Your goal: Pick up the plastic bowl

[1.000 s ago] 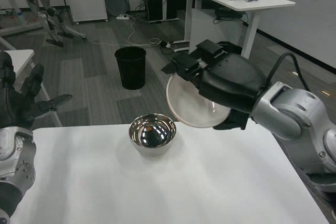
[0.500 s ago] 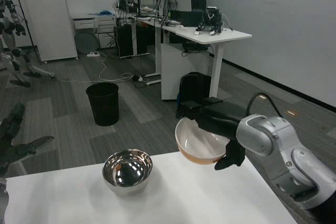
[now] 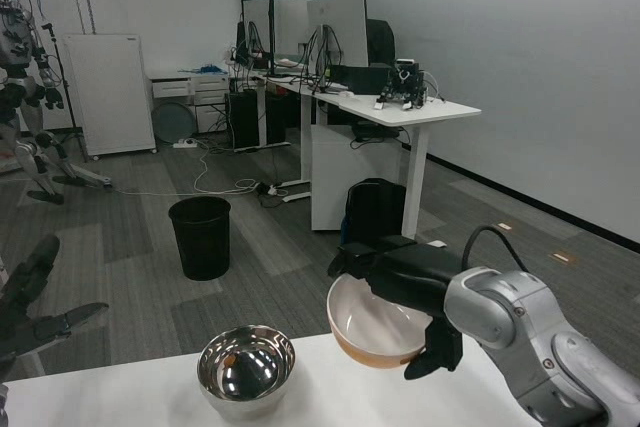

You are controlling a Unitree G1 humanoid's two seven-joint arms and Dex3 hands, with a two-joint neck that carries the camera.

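The plastic bowl, white inside with an orange-brown outside, hangs tilted above the table's far edge. My right hand grips it by the far rim, with the thumb under its right side. My left hand is at the picture's left edge, fingers spread and holding nothing, well away from the bowl.
A shiny metal bowl stands on the white table, left of the plastic bowl. Beyond the table are a black waste bin, a white desk with monitors, and a black bag on the floor.
The camera has tilted upward, showing more of the room. My right hand keeps its hold on the plastic bowl, which now sits a little more level.
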